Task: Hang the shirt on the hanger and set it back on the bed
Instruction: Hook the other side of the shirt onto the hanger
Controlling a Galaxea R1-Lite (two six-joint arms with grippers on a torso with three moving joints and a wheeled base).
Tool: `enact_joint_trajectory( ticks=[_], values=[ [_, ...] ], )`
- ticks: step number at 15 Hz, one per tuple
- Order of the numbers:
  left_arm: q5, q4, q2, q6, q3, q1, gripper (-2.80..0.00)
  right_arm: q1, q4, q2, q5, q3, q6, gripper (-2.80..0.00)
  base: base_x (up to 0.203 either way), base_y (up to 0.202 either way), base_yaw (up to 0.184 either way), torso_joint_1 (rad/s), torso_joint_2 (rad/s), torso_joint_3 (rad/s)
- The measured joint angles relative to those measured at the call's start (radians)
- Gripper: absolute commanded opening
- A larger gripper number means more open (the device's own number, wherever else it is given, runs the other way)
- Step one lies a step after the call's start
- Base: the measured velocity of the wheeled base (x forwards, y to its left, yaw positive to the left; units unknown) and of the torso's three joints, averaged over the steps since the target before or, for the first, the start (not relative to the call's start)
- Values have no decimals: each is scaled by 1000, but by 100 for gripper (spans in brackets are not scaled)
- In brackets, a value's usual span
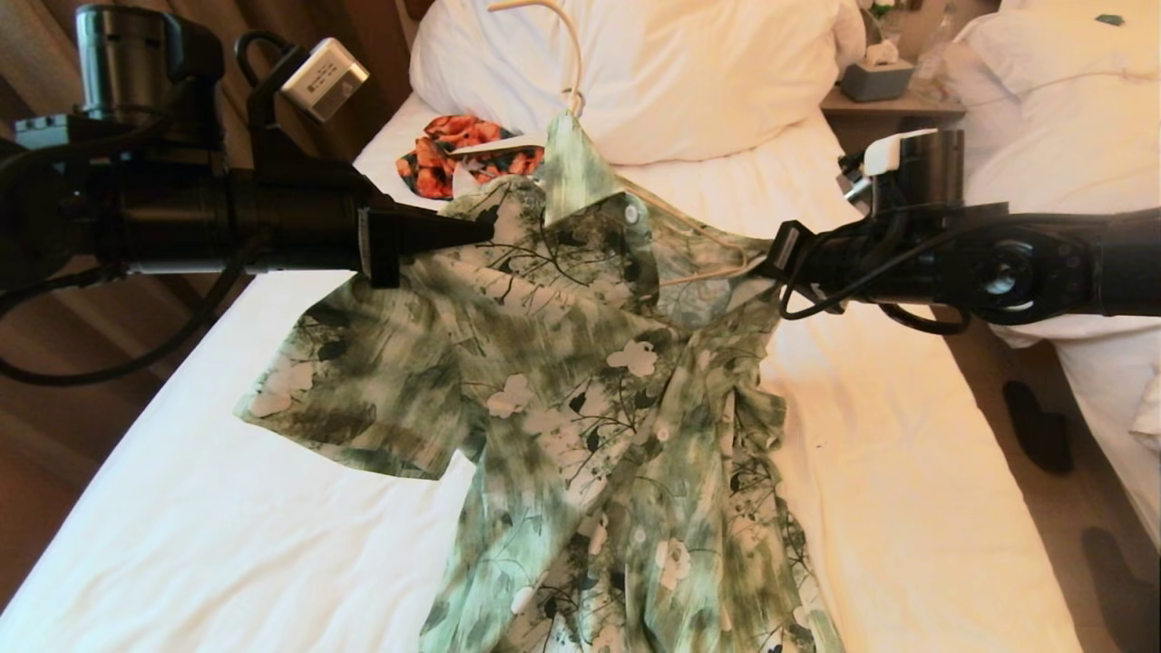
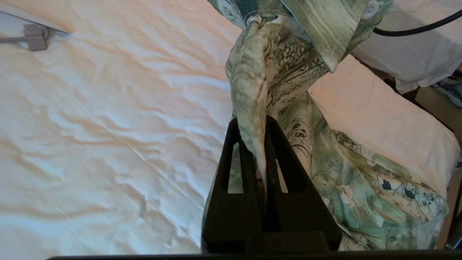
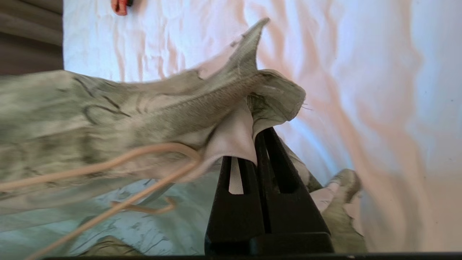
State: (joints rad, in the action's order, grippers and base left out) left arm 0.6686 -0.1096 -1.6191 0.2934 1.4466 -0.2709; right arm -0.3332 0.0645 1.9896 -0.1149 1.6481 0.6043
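The green and white floral shirt (image 1: pixel 580 399) hangs spread between my two grippers above the bed (image 1: pixel 907 472), its lower part draped on the sheet. My left gripper (image 1: pixel 485 231) is shut on the shirt's left shoulder fabric (image 2: pixel 252 108). At the opposite shoulder, my right gripper (image 1: pixel 766 263) is shut on the shirt's fabric edge (image 3: pixel 238 137). The cream hanger (image 1: pixel 567 54) sits inside the shirt: its hook rises above the collar toward the pillow, and one thin arm (image 3: pixel 119 159) with a small notch hook shows inside the open shirt.
A small orange-and-black garment (image 1: pixel 449 154) and a thicker white hanger (image 1: pixel 499 145) lie near the big pillow (image 1: pixel 689 63). A nightstand with a tissue box (image 1: pixel 875 77) stands right of the pillow, another bed (image 1: pixel 1079 109) beyond it. Dark slippers (image 1: pixel 1039 426) lie on the floor.
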Motion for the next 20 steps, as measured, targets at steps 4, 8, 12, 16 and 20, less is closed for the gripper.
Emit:
enact_joint_trajectory(
  ticks=[4,8,12,16,20],
  values=[
    [-1,0,3,14,-25,-18,-280,-6,-1,-22,-1,8,0,-280,0,0,0,0,0,0],
    [-1,-4,22,24,-40,-55,-280,-23,5,-34,1,8,-38,-280,0,0,0,0,0,0],
    [-6,-4,45,26,-61,-83,-280,-39,8,-35,2,8,-58,-280,0,0,0,0,0,0],
    [-11,-3,53,27,-76,-55,-280,-14,7,-26,-6,1,-57,-280,0,0,0,0,0,0],
    [-7,-10,65,20,-38,-48,-280,-6,10,-1,-2,-1,-58,-280,0,0,0,0,0,0]
  ],
)
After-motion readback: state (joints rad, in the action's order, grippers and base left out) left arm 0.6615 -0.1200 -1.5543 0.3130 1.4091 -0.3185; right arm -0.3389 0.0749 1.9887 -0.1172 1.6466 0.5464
